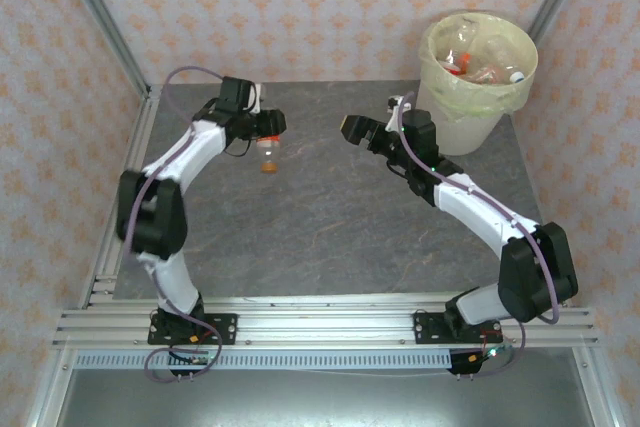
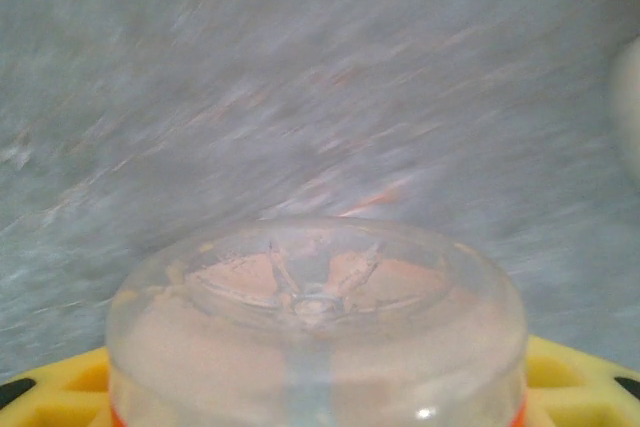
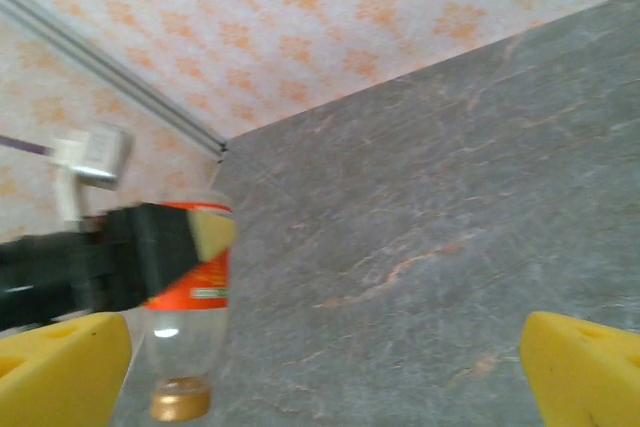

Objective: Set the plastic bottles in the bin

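Top external view: a plastic bottle [image 1: 268,154] with an orange label hangs in the upper left of the frame, cap downward, pinched by the left tool [image 1: 267,130]. In the left wrist view its clear base faces the lens between yellow fingers [image 2: 60,382], a hold across the body that should let it drop cap first. The bin [image 1: 470,122] stands upper right, well apart, with other bottles [image 1: 480,62] inside. The right tool [image 1: 352,128], jaws spread wide and empty, points at the held bottle, perhaps to take it over, being nearer the bin; the grey surface [image 1: 330,227] lies beneath
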Tool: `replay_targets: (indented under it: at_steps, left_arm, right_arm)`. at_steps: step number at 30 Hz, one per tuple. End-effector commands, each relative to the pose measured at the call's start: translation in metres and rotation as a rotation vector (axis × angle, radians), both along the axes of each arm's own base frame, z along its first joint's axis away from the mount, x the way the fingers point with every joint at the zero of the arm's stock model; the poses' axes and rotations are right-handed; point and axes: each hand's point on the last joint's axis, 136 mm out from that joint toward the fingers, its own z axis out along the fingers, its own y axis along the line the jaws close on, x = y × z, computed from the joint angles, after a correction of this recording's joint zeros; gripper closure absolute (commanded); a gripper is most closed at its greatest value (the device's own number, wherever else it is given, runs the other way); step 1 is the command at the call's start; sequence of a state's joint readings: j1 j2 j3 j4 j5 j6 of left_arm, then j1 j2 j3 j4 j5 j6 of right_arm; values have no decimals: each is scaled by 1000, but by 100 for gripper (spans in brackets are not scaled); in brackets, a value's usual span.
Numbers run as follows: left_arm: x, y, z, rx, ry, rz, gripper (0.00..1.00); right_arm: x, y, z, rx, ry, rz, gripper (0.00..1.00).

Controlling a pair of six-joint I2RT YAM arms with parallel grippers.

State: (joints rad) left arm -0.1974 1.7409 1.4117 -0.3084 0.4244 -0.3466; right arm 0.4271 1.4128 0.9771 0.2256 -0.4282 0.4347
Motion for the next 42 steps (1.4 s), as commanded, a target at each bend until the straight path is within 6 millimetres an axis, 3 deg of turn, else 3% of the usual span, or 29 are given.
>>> replay_targets:
  at_steps: [1, 4, 10, 16, 19, 30, 42]
  left_arm:
    - [-23, -44, 95, -253, -286, -61, 53]
    - [-58, -64, 125, -339, -361, -112, 53]
    - [-114, -94, 162, -422, -458, -207, 53]
    - [-145, -117, 197, -534, -531, -294, 52]
    - [-156, -129, 210, -581, -544, -357, 52]
    - [-161, -138, 220, -587, -565, -373, 52]
    - [-158, -135, 214, -569, -556, -350, 52]
  right_arm:
    - [-25, 29, 44, 96, -139, 160, 1]
    - [-50, 52, 55, 58, -186, 287, 1]
    - [-96, 80, 78, 96, -234, 490, 2]
    - [-138, 93, 99, 106, -324, 669, 2]
    - [-146, 93, 107, 99, -346, 693, 2]
    - [-156, 93, 111, 89, -331, 738, 7]
    - [-145, 92, 106, 35, -308, 691, 41]
